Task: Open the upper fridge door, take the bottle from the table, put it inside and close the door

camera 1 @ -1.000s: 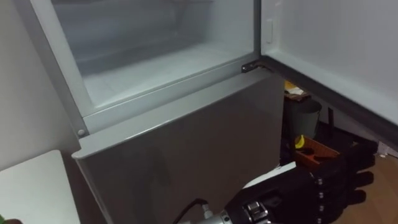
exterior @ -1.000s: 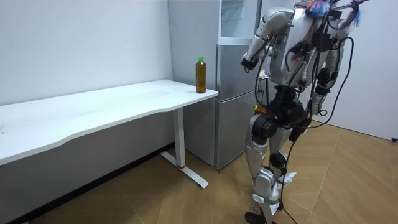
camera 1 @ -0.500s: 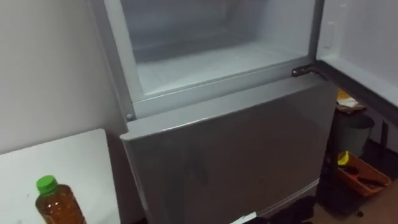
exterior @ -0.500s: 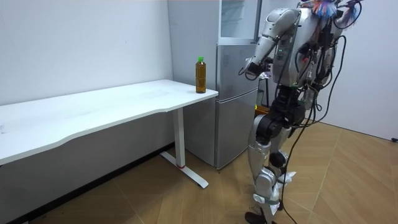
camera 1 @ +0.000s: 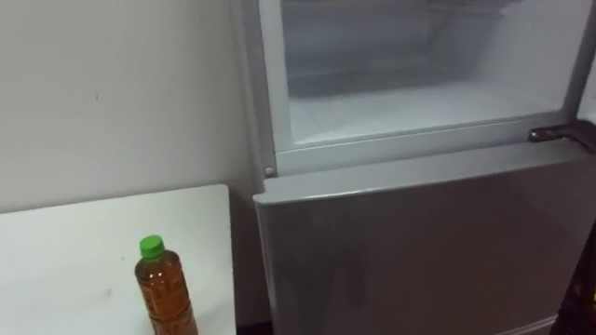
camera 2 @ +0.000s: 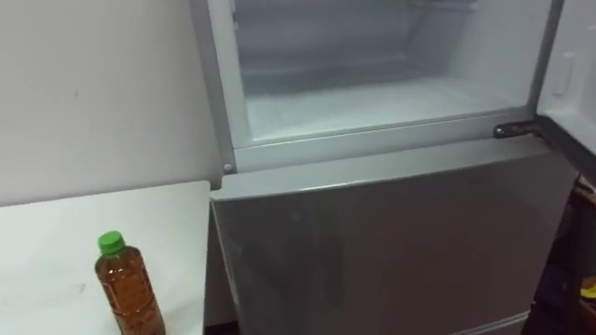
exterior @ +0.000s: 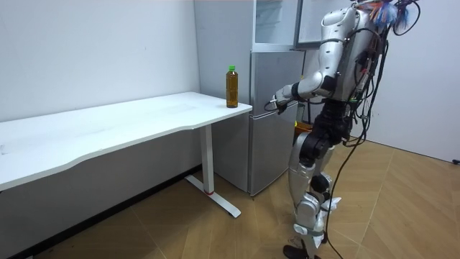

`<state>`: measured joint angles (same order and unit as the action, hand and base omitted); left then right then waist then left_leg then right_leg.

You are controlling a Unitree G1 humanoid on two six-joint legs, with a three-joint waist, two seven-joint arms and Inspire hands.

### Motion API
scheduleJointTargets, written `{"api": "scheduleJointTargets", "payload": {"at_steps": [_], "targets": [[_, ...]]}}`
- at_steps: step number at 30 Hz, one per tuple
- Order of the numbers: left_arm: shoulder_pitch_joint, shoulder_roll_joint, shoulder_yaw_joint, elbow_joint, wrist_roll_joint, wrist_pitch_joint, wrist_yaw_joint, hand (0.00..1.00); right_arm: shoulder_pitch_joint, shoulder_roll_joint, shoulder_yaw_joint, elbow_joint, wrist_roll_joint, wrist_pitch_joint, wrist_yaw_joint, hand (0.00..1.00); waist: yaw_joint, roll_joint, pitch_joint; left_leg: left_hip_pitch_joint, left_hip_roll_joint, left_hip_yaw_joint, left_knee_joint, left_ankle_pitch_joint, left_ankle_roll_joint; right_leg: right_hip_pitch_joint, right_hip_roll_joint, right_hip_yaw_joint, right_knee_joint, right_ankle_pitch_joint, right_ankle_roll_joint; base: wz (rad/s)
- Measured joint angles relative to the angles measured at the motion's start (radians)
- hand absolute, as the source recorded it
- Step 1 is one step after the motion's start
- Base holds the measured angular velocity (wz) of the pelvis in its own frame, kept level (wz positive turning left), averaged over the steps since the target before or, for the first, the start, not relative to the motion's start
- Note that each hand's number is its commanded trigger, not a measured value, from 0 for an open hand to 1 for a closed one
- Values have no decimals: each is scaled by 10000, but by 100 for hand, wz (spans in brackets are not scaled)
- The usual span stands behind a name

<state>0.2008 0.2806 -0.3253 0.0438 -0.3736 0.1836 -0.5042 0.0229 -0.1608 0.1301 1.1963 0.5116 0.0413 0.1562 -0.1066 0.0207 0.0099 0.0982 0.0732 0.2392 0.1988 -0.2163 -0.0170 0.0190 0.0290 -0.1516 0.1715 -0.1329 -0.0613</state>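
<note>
The bottle (camera 1: 166, 296) holds amber liquid under a green cap and stands upright near the right end of the white table (camera 1: 84, 242). In the room view the bottle (exterior: 231, 86) sits at the table corner next to the fridge. The upper fridge compartment (camera 1: 419, 102) is open, white inside, with a bare shelf. Its door (camera 2: 570, 56) is swung out to the right. Below it the grey lower door (camera 1: 419, 242) is closed. I stand in front of the fridge. My left hand (exterior: 277, 103) reaches forward at waist height, short of the fridge front and well to the right of the bottle.
The table (exterior: 108, 129) runs far along the wall to my left, its end almost touching the fridge side (exterior: 223, 43). Dark clutter (camera 2: 582, 293) lies on the floor to the right of the fridge. Wooden floor (exterior: 215, 230) spreads out behind me.
My view has swung left, bringing the table and bottle into sight. In the room view my body has turned toward the table and my left arm has dropped from chest height to waist height.
</note>
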Motion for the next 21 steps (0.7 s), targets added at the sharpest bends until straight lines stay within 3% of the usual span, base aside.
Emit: {"api": "scheduleJointTargets", "payload": {"at_steps": [10,14,19,21], "targets": [[263,-70,98,1524,550,-375,12,0,41,7,58,-7,29,-162,-10,0,294,-67,14,-34,-104,-78,-3,15,16,161,-141,-463,-28,-105,16,13],[249,-274,117,3048,1310,-870,491,0,48,4,114,4,-1,-218,-25,0,430,-46,0,16,-159,-277,-15,17,17,322,-186,-593,-34,-171,48,12],[393,-346,153,4751,1637,-1136,1348,0,111,17,359,4,-70,-271,-125,0,580,-74,-22,-84,-189,-396,-6,26,34,335,-309,-980,-38,-249,94,22],[368,-544,383,5818,1714,-1505,1809,0,125,17,521,8,-36,-333,-98,0,801,-81,-41,-97,-226,-500,-6,33,45,339,-317,-1000,-40,-260,109,9]]}}
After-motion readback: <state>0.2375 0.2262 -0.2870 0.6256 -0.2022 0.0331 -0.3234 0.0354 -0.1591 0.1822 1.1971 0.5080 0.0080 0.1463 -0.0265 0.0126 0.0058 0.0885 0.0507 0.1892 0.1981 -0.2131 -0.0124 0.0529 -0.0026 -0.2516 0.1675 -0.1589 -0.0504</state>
